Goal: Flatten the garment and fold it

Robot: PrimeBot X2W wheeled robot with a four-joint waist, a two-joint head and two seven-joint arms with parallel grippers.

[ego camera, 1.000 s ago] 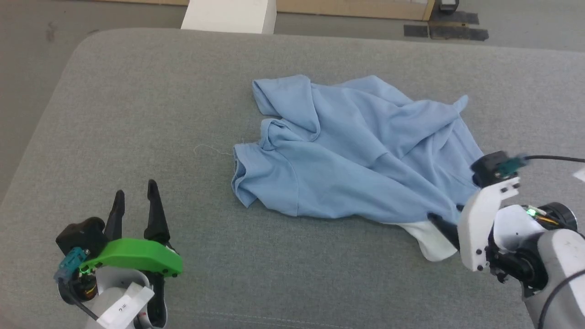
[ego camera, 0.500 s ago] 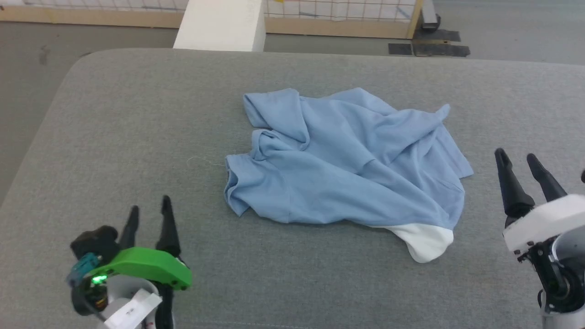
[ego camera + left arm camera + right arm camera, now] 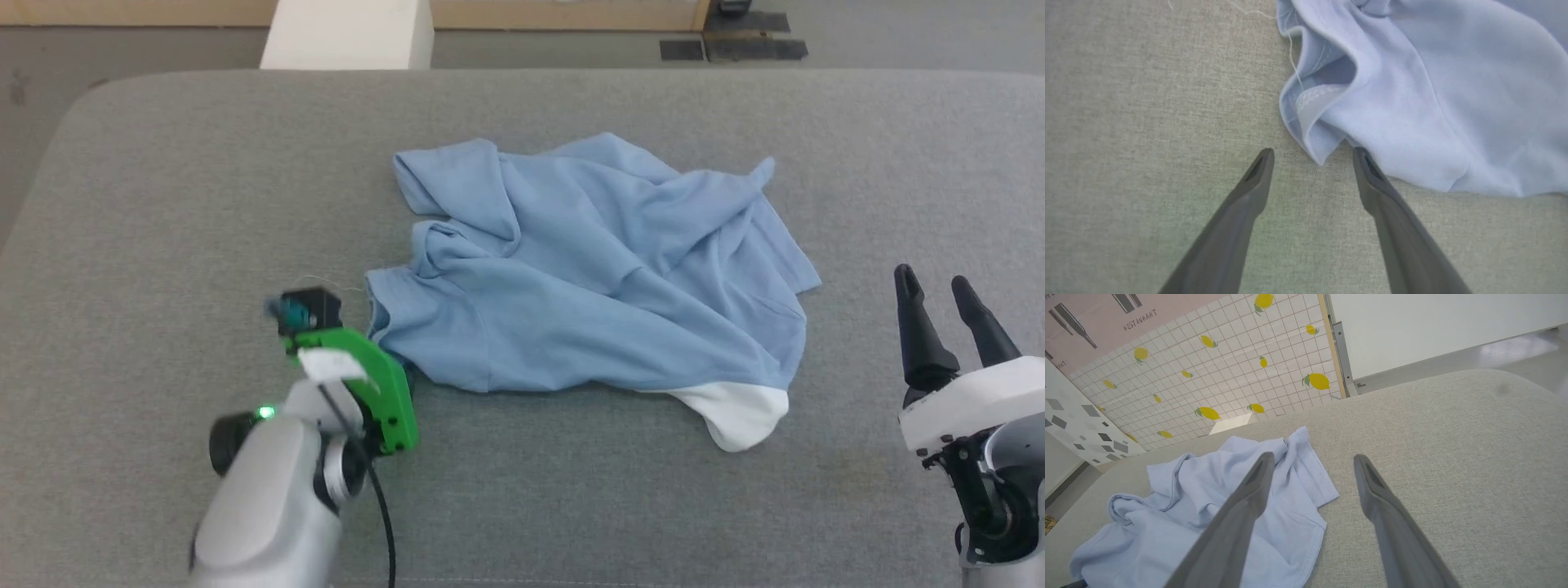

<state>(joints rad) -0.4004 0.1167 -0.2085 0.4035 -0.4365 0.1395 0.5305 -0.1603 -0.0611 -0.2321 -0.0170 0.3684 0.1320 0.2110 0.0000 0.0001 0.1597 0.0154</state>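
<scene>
The crumpled light-blue soft T-shirt [image 3: 596, 278], heaped mid-surface, is the one obstacle on the grey fabric-covered tabletop [image 3: 163, 204]. Open passage runs wide on both sides and along the near edge. The left end effector [image 3: 1312, 157], fingers spread, brackets the shirt's near-left corner. The right end effector [image 3: 931, 279], also spread, stands well apart over bare surface.

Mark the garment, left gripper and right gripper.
garment [image 3: 588, 278], head view, middle of the blue cloth.
left gripper [image 3: 1313, 152], left wrist view, midway between fingertips.
right gripper [image 3: 931, 276], head view, midway between fingertips.
</scene>
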